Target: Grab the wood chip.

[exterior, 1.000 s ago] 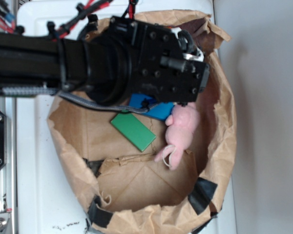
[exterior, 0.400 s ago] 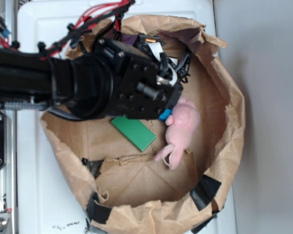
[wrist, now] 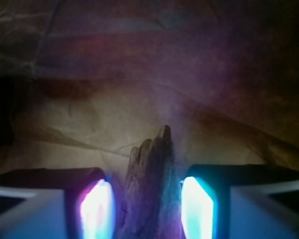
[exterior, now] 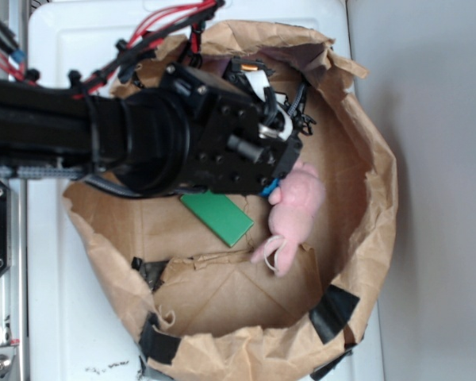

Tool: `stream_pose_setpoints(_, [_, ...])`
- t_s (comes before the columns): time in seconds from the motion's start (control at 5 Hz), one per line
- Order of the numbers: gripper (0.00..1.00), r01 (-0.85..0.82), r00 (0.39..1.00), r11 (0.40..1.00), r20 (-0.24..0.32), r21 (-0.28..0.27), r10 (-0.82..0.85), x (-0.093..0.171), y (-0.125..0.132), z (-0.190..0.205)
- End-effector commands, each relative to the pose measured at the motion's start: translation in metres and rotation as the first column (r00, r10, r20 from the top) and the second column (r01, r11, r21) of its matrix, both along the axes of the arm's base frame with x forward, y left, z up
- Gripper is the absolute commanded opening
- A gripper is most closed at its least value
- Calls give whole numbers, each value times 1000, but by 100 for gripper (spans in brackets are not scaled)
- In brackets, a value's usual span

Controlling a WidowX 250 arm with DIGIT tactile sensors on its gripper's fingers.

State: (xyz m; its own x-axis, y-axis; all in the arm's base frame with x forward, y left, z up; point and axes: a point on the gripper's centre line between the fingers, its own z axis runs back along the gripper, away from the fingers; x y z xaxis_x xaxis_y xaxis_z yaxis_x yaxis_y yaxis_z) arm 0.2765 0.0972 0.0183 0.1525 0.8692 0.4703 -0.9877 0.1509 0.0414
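Brown chip [wrist: 149, 189] now sits between my gripper's [wrist: 147, 209] open jaws since I dropped lower, so I can squeeze.

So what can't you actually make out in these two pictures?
- Exterior view: the wood chip is hidden under the black gripper, and only a sliver of the blue block shows.
- Wrist view: the wood chip is cut off by the bottom edge; glare on the fingers hides whether they touch it.
- Wrist view: the paper bag is dim, but its creases show.
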Motion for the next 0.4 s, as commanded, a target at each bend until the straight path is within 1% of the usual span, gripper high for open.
stream_pose_setpoints(0.0, [0, 32, 999, 997, -6, -72, -32, 0, 9, 35])
stream_pose_setpoints(0.2, [0, 53, 998, 991, -18, -124, -55, -1, 4, 53])
